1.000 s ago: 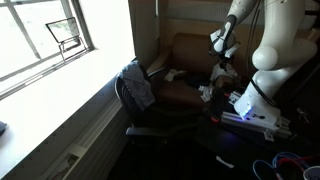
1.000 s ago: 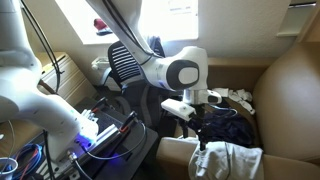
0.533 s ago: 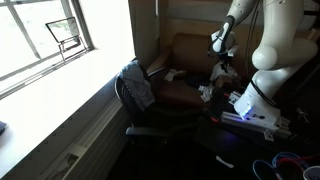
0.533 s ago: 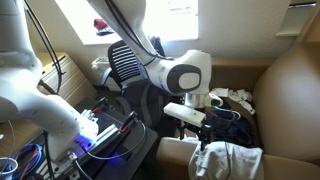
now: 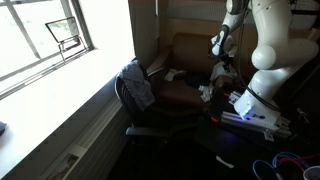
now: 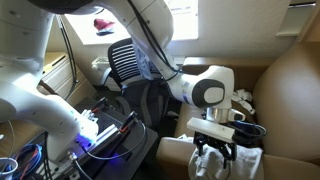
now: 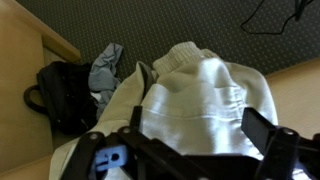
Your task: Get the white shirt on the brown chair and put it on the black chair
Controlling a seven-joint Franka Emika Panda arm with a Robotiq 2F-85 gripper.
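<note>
The white shirt (image 7: 200,95) lies crumpled on the brown chair (image 6: 285,90) and fills the middle of the wrist view. It also shows in an exterior view (image 6: 248,163). My gripper (image 7: 198,125) hangs just above it, open and empty, with one dark finger on each side of the cloth. In the exterior views the gripper (image 6: 214,150) is directly over the shirt, and it sits low over the brown chair (image 5: 190,55) in the corner (image 5: 222,68). The black chair (image 5: 135,105) stands near the window with a grey-blue garment (image 5: 138,85) draped on its back.
A black bag (image 7: 60,95) and a grey-blue cloth (image 7: 105,68) lie beside the shirt. Dark carpet (image 7: 200,20) lies beyond. A cluttered bench with cables and a blue-lit device (image 6: 95,130) stands beside the robot base. The window wall (image 5: 60,60) runs along one side.
The gripper has moved across and down towards the white shirt and now hangs right over it. The shirt and both chairs have not moved.
</note>
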